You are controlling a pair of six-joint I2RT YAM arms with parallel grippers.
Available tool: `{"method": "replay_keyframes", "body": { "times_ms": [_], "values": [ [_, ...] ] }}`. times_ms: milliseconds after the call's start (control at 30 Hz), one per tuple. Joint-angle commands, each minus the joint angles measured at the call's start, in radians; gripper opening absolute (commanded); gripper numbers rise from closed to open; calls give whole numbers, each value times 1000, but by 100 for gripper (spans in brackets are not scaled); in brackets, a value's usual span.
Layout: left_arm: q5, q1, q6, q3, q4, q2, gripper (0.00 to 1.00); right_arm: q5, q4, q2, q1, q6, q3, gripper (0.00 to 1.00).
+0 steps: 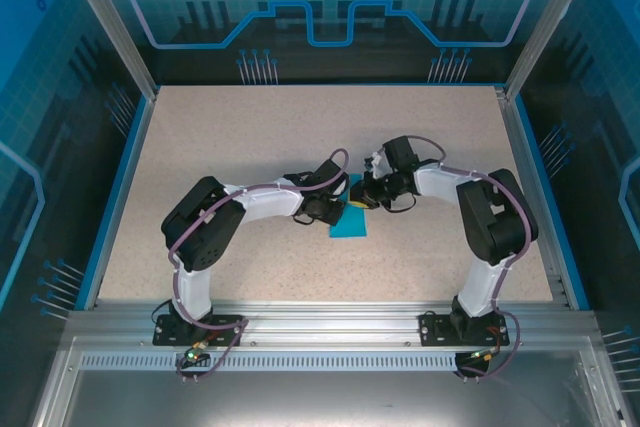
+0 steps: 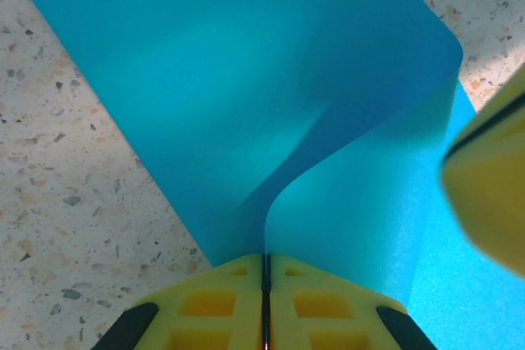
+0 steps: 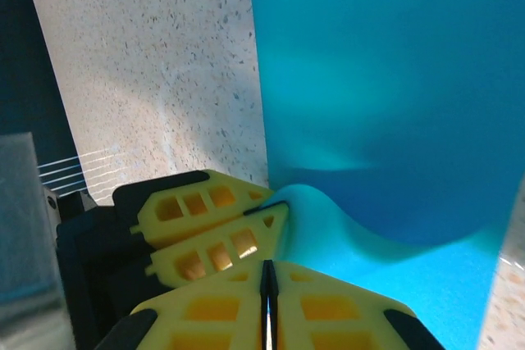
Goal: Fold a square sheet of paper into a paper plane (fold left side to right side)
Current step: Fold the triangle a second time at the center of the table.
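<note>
A plain, unmarked teal-blue square sheet of paper (image 1: 350, 223) lies at the centre of the speckled beige tabletop (image 1: 250, 137), where the two arms meet. In the left wrist view, the yellow left fingers (image 2: 217, 301) are pressed together at bottom centre, pinching the paper's edge, which rises in a smooth curl. In the right wrist view, the right fingers (image 3: 328, 309) hover above a lifted, wavy edge, with the left fingers just beside them at lower left.

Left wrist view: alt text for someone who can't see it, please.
The left gripper, shut, pinches the edge of a teal sheet of paper, which curls up into a fold over a speckled table. A blurred yellow finger intrudes at right.
</note>
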Motion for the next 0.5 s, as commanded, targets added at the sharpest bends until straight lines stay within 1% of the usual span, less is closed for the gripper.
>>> {"method": "replay_keyframes", "body": {
  "times_ms": [0, 133, 467],
  "values": [
    [22, 6, -12, -9, 1, 26, 10, 4, 7, 37, 19, 31, 22, 12],
    [19, 5, -11, -7, 1, 27, 10, 13, -32, 63, 26, 18, 41, 12],
    [22, 6, -9, -4, 0, 32, 11, 85, -162, 115, 28, -27, 81, 12]
  ]
}}
